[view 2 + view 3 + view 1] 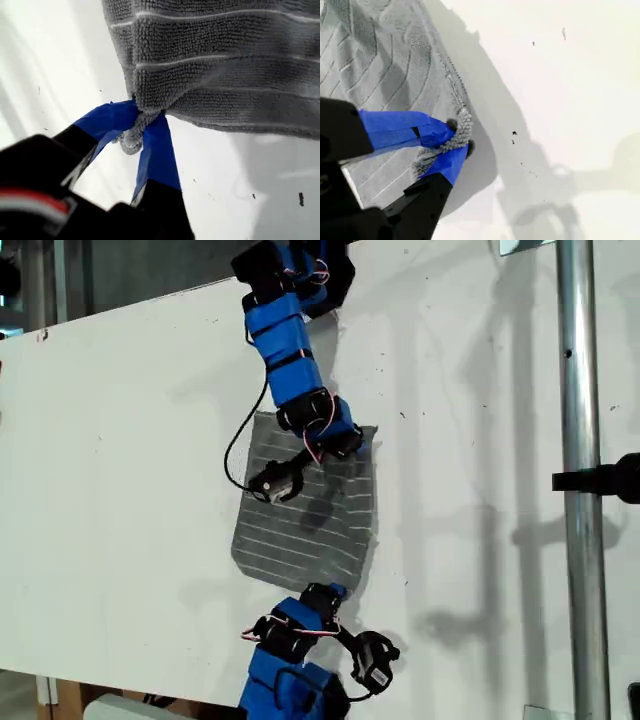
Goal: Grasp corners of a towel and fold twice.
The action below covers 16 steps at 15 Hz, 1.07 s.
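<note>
My first gripper is closed down to a narrow pinch on one corner of the towel. Its two blue-taped fingers converge on the bunched tip, and a small nub of gray pile pokes out between them on the near side. Beyond the jaws the cloth spreads away and to one side, its thin white stripes running across the line of the fingers. A soft shadow lies on the white table just under the nearest hem. My second gripper is likewise nearly closed on a different corner. The blue tips squeeze a crumpled fold of the edge, with the rest of the towel lying back alongside and behind the fingers and bare table ahead of them. In the exterior view the towel lies on the table between two blue arms. One arm comes in from the view's top and one from its bottom, each meeting the cloth at a corner on the exterior view's right side. I cannot tell for certain which of those arms is which. A metal pole stands well apart, toward the exterior view's right.
</note>
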Each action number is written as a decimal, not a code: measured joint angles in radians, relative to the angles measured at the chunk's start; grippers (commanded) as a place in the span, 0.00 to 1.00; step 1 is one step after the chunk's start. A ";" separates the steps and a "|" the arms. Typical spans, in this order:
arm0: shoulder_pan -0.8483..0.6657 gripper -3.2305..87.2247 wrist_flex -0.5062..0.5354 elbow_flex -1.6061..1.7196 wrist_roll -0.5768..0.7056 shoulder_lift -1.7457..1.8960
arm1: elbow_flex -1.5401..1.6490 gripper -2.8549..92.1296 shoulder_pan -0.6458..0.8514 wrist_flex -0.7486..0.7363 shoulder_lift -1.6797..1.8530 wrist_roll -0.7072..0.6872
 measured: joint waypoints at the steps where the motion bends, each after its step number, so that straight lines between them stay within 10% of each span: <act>1: -0.057 0.00 0.000 0.000 0.052 0.000 | 0.049 0.03 0.041 -0.002 0.035 0.008; 9: -0.747 0.00 -0.160 -0.089 0.709 -0.064 | 0.304 0.03 0.634 -0.146 0.259 -0.328; 16: -0.945 0.00 -0.169 -0.370 0.916 -0.098 | 0.221 0.03 0.891 -0.169 0.416 -0.565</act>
